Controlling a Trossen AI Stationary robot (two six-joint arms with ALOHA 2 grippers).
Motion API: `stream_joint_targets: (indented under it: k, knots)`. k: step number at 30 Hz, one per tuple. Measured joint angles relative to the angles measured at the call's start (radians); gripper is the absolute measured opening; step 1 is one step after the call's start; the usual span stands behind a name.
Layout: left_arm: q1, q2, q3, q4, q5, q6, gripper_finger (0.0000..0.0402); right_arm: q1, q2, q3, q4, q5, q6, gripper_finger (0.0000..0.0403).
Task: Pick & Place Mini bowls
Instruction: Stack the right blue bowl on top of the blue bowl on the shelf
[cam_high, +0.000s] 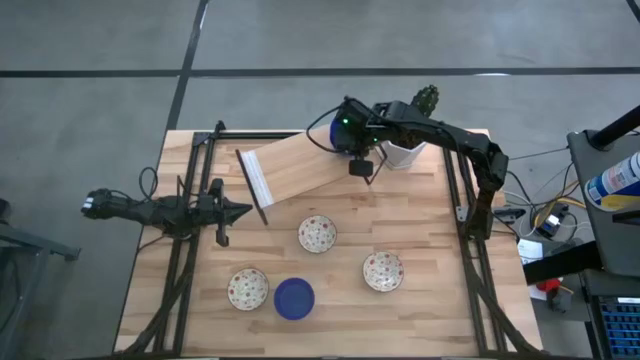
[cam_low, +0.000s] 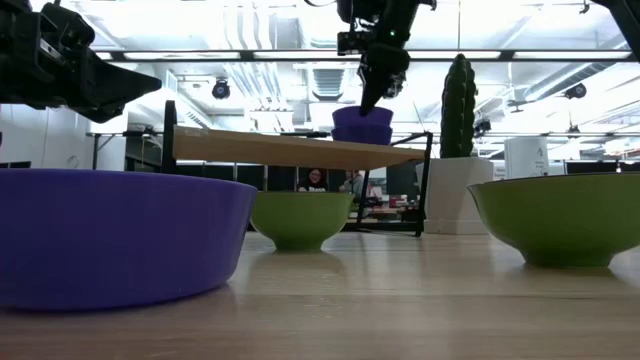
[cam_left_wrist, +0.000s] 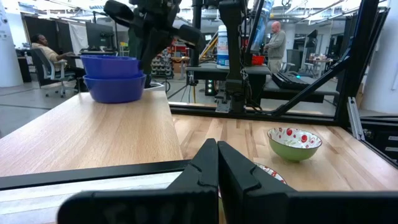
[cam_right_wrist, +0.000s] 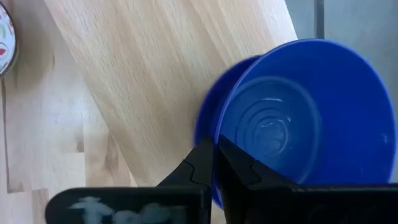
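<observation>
Two blue bowls (cam_left_wrist: 113, 77) sit stacked on the wooden shelf (cam_high: 300, 170), the right tool (cam_right_wrist: 214, 163) pinches the top one's rim, the left tool (cam_high: 240, 210) waits closed, and one blue bowl (cam_high: 294, 298) and three speckled bowls (cam_high: 317, 234) are left on the tabletop (cam_high: 430, 300)

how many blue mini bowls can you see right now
3. Two are stacked on the raised wooden shelf: the top blue bowl nested in the lower blue bowl, under the right gripper. The third blue bowl sits on the table's front edge.

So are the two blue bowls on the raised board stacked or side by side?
Stacked: the left wrist view shows one blue bowl nested in the other on the board, under the shut right gripper.
</observation>
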Motion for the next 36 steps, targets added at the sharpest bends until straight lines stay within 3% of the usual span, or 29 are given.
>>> stream_joint_targets:
  k: [20,36]
  knots:
    - [0.000,0.000,0.000,0.000,0.000,0.000,0.0000,-0.009,0.000,-0.038,0.024,0.001,-0.022,0.0011]
    - [0.000,0.000,0.000,0.000,0.000,0.000,0.0000,0.009,-0.006,-0.002,0.019,0.002,-0.018,0.0108]
